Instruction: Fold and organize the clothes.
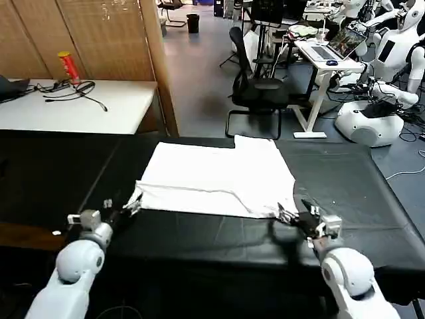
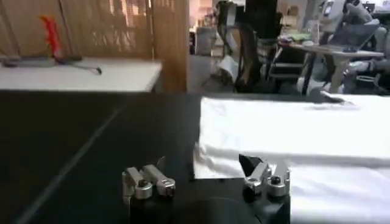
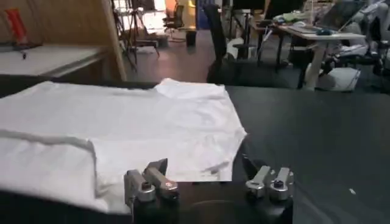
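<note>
The white T-shirt point(image 1: 219, 174) lies flat on the black table cover point(image 1: 345, 193), with a fold line running across its near part. My left gripper point(image 1: 134, 203) is open at the shirt's near left corner point(image 2: 210, 159). One of its fingers point(image 2: 263, 173) is over the cloth and the other is over bare cover. My right gripper point(image 1: 288, 214) is open at the near right corner point(image 3: 213, 159), where one of its fingers point(image 3: 153, 178) is over the cloth. Neither gripper holds anything.
A white desk point(image 1: 113, 106) with a red can point(image 1: 68, 66) and cables stands behind the table on the left. A black office chair point(image 1: 255, 90) and a laptop desk point(image 1: 329, 56) stand behind. Bare black cover lies on both sides of the shirt.
</note>
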Available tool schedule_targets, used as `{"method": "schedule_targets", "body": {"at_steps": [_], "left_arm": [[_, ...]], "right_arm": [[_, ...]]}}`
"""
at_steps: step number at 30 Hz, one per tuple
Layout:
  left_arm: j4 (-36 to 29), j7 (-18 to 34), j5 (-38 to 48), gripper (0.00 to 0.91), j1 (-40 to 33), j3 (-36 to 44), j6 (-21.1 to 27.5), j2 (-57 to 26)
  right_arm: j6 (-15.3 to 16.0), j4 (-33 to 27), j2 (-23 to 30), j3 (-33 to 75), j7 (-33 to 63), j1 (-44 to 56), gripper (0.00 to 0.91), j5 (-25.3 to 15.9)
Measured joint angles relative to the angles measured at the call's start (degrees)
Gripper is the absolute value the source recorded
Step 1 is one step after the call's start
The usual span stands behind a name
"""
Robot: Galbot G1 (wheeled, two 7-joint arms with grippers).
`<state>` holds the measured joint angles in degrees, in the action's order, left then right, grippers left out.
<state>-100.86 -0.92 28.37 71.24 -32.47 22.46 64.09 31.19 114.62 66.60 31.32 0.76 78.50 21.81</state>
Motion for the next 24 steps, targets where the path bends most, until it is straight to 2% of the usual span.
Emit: {"method": "schedule_targets", "body": {"at_steps": [1,2,3,4,5,6,7,8,15,20,24], "left_arm": [[-0.06,0.00,0.26,0.868,0.40,-0.07,0.11,0.01],[-0.10,-0.02,0.41,0.809,0.70,-0.12,0.19,0.02],[-0.14,-0.05,0.58,0.741,0.96,-0.15,0.26,0.06],[-0.14,-0.06,0.71,0.458,1.15,-0.18,0.35,0.09],[-0.14,-0.10,0.71,0.205,1.31,-0.21,0.39,0.13],[-0.14,-0.26,0.62,0.146,1.46,-0.22,0.39,0.14],[-0.17,-0.40,0.52,0.127,1.64,-0.24,0.37,0.14],[-0.36,-0.52,0.51,0.000,1.84,-0.25,0.37,0.12],[-1.02,-0.71,0.51,0.000,2.41,-0.09,0.43,-0.17],[-2.49,1.34,0.75,0.000,3.78,0.37,1.40,-0.53],[-4.94,4.41,0.36,0.000,5.34,0.32,3.83,-1.09]], "right_arm": [[0.00,-0.07,0.09,-0.13,-0.01,0.17,0.673,-0.14],[0.00,-0.09,0.14,-0.19,-0.02,0.37,0.585,-0.24],[-0.01,-0.07,0.22,-0.24,-0.03,0.56,0.556,-0.30],[-0.02,-0.02,0.27,-0.26,-0.04,0.76,0.458,-0.30],[-0.03,0.04,0.28,-0.25,-0.03,0.91,0.273,-0.31],[-0.05,0.19,0.28,-0.25,-0.02,1.12,0.166,-0.34],[-0.05,0.37,0.26,-0.23,0.02,1.32,0.098,-0.35],[-0.05,0.52,0.24,-0.20,0.10,1.48,0.039,-0.37],[1.01,1.86,-0.46,-0.04,1.24,2.61,0.000,-0.37],[4.37,3.87,-1.56,0.63,2.99,4.17,0.000,0.64],[9.33,7.10,-3.38,1.92,4.96,7.02,0.000,3.32]]}}
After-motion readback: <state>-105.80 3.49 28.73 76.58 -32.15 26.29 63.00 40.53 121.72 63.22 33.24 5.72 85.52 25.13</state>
